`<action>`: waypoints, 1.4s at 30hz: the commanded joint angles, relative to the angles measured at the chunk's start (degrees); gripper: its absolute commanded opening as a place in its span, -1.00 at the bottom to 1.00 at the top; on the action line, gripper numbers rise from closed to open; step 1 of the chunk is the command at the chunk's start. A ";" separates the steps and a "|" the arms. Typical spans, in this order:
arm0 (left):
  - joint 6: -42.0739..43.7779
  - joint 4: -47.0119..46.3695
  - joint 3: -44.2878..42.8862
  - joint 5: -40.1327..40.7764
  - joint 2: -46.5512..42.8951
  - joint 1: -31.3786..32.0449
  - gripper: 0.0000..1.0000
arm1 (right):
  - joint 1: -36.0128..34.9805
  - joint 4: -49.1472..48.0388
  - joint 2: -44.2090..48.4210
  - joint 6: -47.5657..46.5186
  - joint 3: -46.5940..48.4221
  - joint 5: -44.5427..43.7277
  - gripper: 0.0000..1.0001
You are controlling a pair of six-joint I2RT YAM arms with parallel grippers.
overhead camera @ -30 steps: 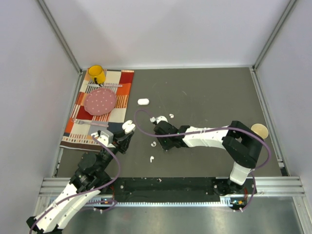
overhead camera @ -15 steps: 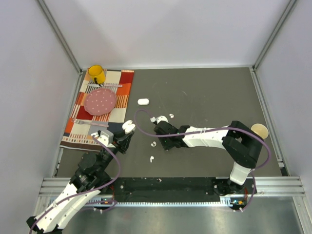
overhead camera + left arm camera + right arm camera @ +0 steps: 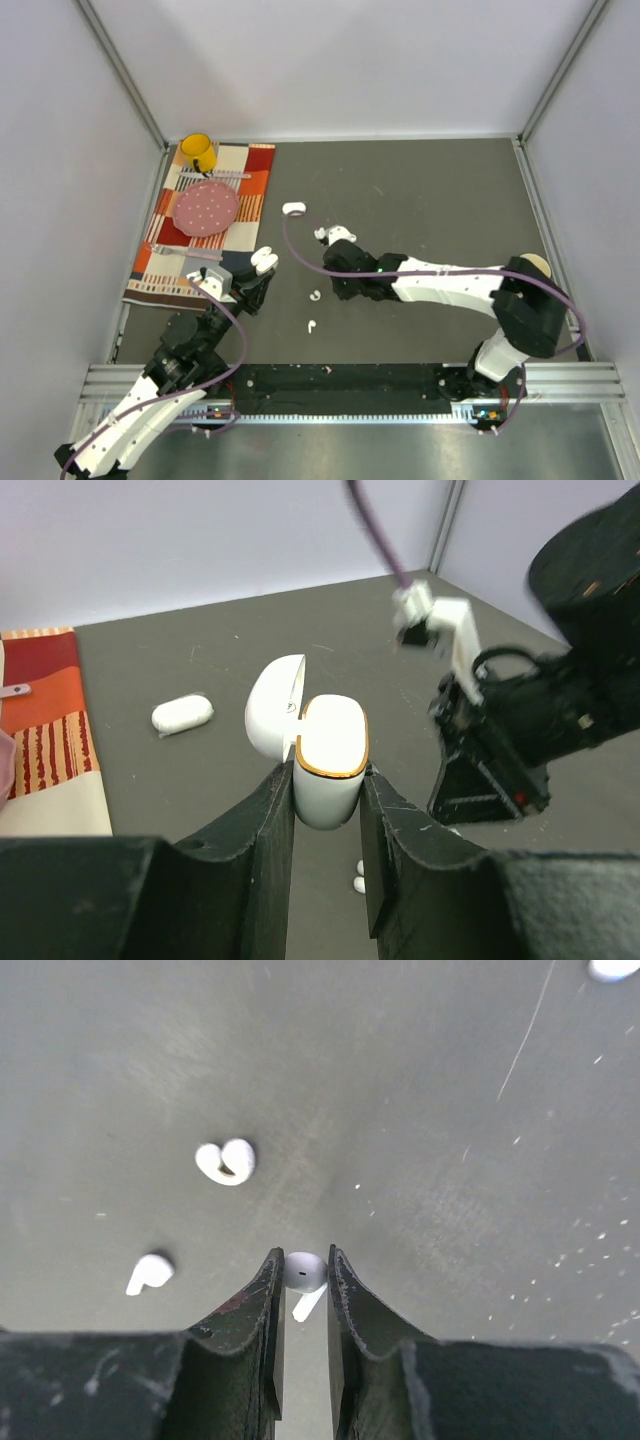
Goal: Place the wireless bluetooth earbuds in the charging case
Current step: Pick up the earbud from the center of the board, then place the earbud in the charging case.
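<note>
Right claw (image 3: pixel 303 1258) shifted, pinching earbud (image 3: pixel 305 1272); left claw (image 3: pixel 328 785) clamps case (image 3: pixel 331 742); loose earbuds (image 3: pixel 226 1160).

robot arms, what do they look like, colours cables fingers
The left arm and right arm have white shells with black joints, each trailing a looping purple cable. The left gripper and right gripper have flat black fingers; the right ones look scuffed.

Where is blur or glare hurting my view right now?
Left wrist view: the charging case's open interior is blown out to plain white, and the right arm behind it is smeared by blur. Right wrist view: the earbud between the fingers is fairly sharp, the fingers themselves dark and soft. Top external view: even light, no glare, but the loose earbuds are mere specks.
</note>
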State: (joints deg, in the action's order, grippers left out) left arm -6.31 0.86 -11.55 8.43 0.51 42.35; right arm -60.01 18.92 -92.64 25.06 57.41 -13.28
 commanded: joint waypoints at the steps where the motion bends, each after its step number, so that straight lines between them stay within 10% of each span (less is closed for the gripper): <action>1: -1.86 -3.76 0.04 -0.07 -9.48 -0.25 -1.00 | -0.81 -3.97 9.39 -1.59 0.25 -2.72 -1.00; 11: -4.15 -10.08 1.36 -2.44 -5.36 -0.25 -1.00 | -4.32 -34.45 31.28 -14.30 -11.96 -10.53 -1.00; 22: -4.94 -22.03 1.88 -12.02 6.77 -0.16 -1.00 | -12.32 -58.89 31.38 -34.10 -15.48 -9.85 -1.00; 42: 1.91 -18.09 -1.46 -16.77 8.10 -0.16 -1.00 | -15.14 -58.90 25.58 -36.05 -11.53 5.54 -1.00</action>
State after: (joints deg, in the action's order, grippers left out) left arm -5.89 -16.34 -10.41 -6.96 8.16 42.35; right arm -74.15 -37.93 -66.52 -10.50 42.26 -11.70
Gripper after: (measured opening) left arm 0.333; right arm 0.158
